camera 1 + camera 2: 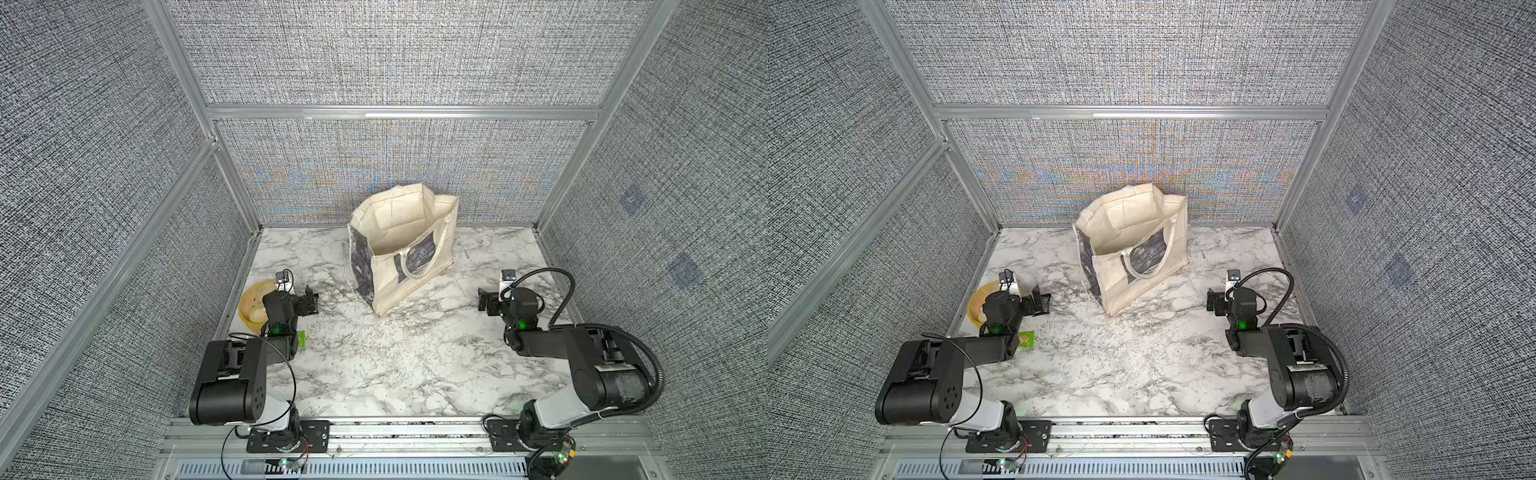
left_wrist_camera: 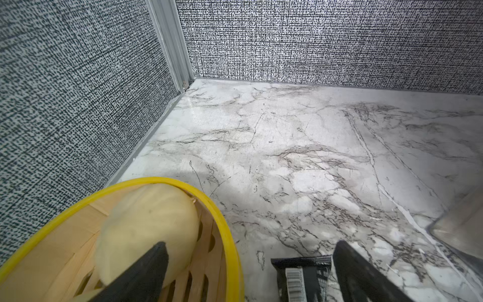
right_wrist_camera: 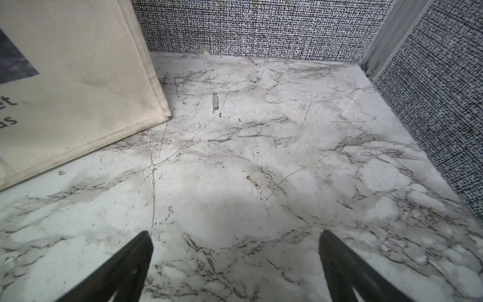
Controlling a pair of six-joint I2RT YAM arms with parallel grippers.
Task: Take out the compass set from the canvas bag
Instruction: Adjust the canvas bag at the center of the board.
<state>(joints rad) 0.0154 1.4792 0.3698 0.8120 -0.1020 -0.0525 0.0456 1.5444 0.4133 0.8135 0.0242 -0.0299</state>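
Observation:
The canvas bag (image 1: 415, 286) (image 1: 1121, 286) stands upright and open at the back middle of the marble table; its cream wall also shows in the right wrist view (image 3: 78, 91). The near wall hides the bag's bottom, so no compass set shows inside it. A flat black pack with a white barcode label (image 2: 300, 274) lies on the table under my left gripper (image 2: 251, 244); I cannot tell whether it is the compass set. The left gripper (image 1: 311, 300) hovers open to the left of the bag. On the bag's right, my right gripper (image 1: 484, 300) (image 3: 235, 233) is open over bare marble.
A yellow-rimmed wooden basket (image 1: 249, 291) (image 2: 217, 209) holding pale rounded items sits by the left wall, right beside the left gripper. A small green packet (image 1: 303, 337) lies under the left forearm. Woven grey walls enclose three sides of the table.

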